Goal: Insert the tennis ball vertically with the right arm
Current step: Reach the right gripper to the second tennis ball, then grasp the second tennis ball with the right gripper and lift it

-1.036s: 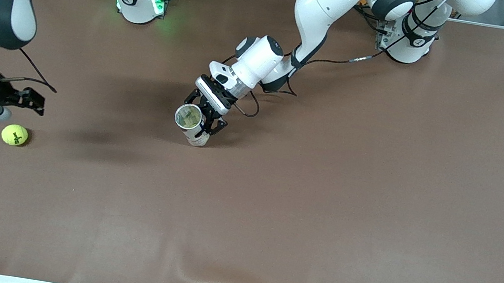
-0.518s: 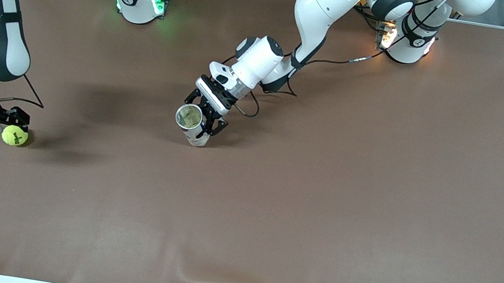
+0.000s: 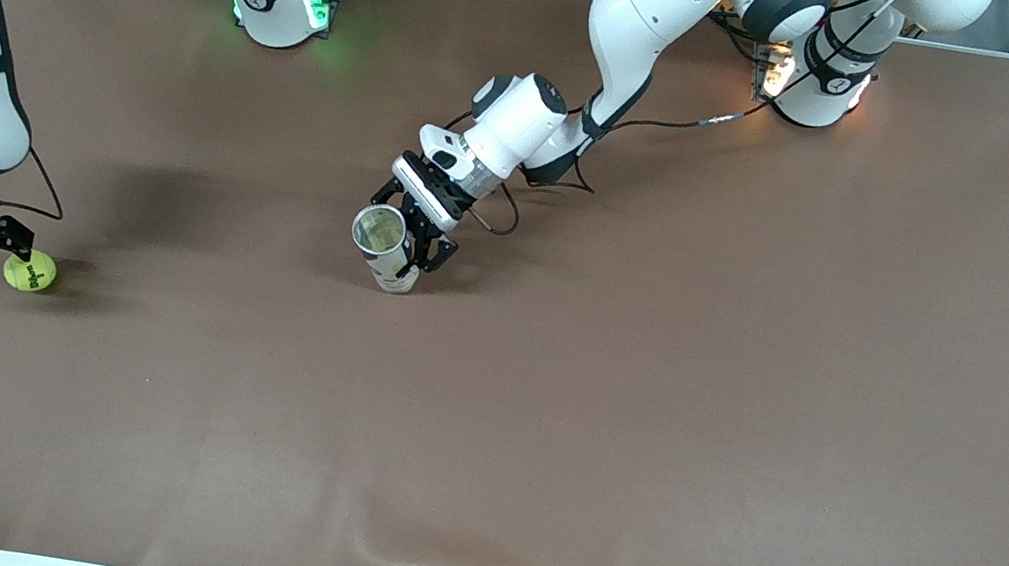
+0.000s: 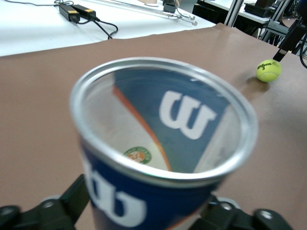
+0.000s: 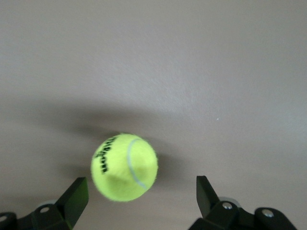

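Right tool [image 3: 15, 241] lowered onto tennis ball [image 3: 30, 271]; brown table [image 3: 648, 397].

Even overhead light; soft shadows; near can rim [image 4: 163, 120] blurred.

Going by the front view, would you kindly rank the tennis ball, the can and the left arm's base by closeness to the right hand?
1. Tennis ball, on the table right at the right hand.
2. Can, mid-table, held by the left hand.
3. Left arm's base, at the table's top edge.
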Controlling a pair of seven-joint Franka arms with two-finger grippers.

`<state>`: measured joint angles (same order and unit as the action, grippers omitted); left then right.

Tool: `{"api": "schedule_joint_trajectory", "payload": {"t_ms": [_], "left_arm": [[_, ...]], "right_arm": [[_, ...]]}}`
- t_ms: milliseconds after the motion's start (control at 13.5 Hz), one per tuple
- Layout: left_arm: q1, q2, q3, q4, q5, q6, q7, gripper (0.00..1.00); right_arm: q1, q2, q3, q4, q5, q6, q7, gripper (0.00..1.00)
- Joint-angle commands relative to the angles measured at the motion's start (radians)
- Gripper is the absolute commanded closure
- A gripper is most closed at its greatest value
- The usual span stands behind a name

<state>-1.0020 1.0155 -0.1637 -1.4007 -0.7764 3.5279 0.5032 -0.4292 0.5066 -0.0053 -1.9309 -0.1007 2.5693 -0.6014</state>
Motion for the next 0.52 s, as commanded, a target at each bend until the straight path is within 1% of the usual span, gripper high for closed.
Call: {"api": "schedule_joint_trajectory", "payload": {"t_ms": [0, 74, 148, 444], "left_arm": [[-0.014, 0.015, 0.004, 0.020, -0.017, -0.003, -0.015, 0.00], [-0.014, 0.015, 0.004, 0.020, -0.017, -0.003, -0.015, 0.00], [-0.014, 0.015, 0.004, 0.020, -0.017, -0.003, -0.015, 0.00], [-0.020, 0.015, 0.003, 0.020, -0.021, -0.003, -0.017, 0.00]], "right_arm": [[-0.028, 0.041, 0.021, 0.024, 0.033, 0.029, -0.012, 0.00], [-0.026, 0.043, 0.021, 0.024, 0.108, 0.020, -0.018, 0.00], [-0.025, 0.043, 0.021, 0.020, 0.155, 0.017, -0.021, 0.00], [-0.025, 0.053, 0.021, 0.021, 0.173, 0.020, -0.023, 0.00]]}}
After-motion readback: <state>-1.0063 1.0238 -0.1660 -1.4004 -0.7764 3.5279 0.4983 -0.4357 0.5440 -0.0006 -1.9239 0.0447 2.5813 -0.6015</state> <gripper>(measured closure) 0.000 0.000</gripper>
